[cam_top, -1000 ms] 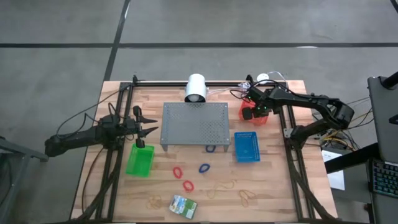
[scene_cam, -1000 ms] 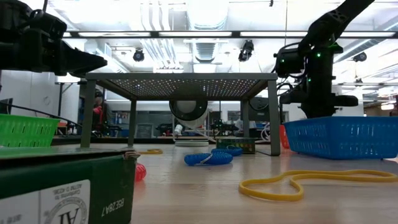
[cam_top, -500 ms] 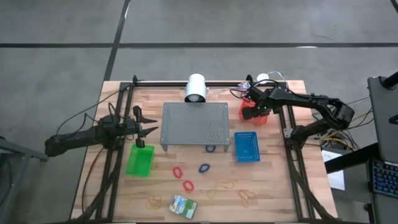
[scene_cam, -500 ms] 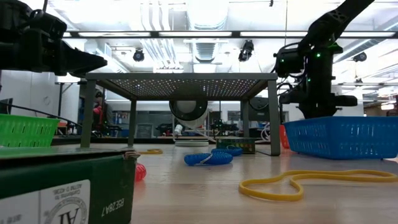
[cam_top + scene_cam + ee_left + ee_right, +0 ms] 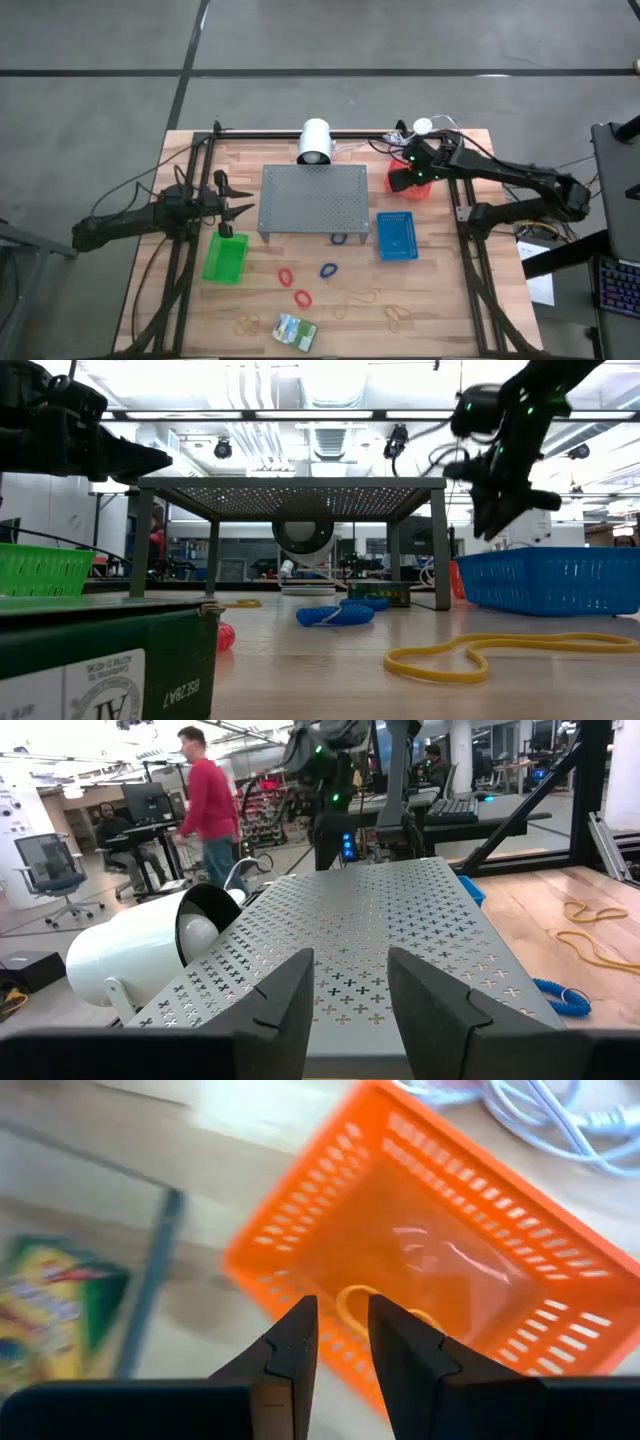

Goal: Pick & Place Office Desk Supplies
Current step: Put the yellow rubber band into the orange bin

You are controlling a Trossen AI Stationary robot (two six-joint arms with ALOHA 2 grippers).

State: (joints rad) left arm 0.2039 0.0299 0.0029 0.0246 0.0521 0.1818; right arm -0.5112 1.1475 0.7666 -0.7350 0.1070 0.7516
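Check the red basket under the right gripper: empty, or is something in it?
Not empty. The right wrist view shows a tan rubber band lying on the floor of the red basket, below the right gripper; nothing else shows inside.

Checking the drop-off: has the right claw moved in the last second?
Yes. In the low view the right claw has lifted clear above the blue basket rim; from above it sits over the red basket's left side.

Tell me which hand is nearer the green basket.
Left. The left hand hovers just above the green basket's far end, while the right hand is across the table over the red basket.
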